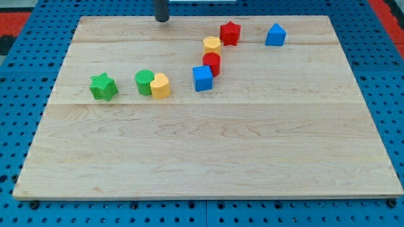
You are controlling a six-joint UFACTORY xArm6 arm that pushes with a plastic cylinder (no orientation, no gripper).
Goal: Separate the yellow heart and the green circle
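My tip (162, 19) sits at the counter's (208, 157) top edge, well above the green circle (144, 82), which touches the yellow heart (160, 86). No claw shows.

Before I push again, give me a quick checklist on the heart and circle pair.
1. My tip visible: ok, at the board's top edge.
2. Tip clear of all blocks: ok.
3. yellow heart and green circle apart: not ok, they touch.
4. Room on the heart's right: ok; blue cube stands apart.
5. green star clear of the circle: ok, small gap.
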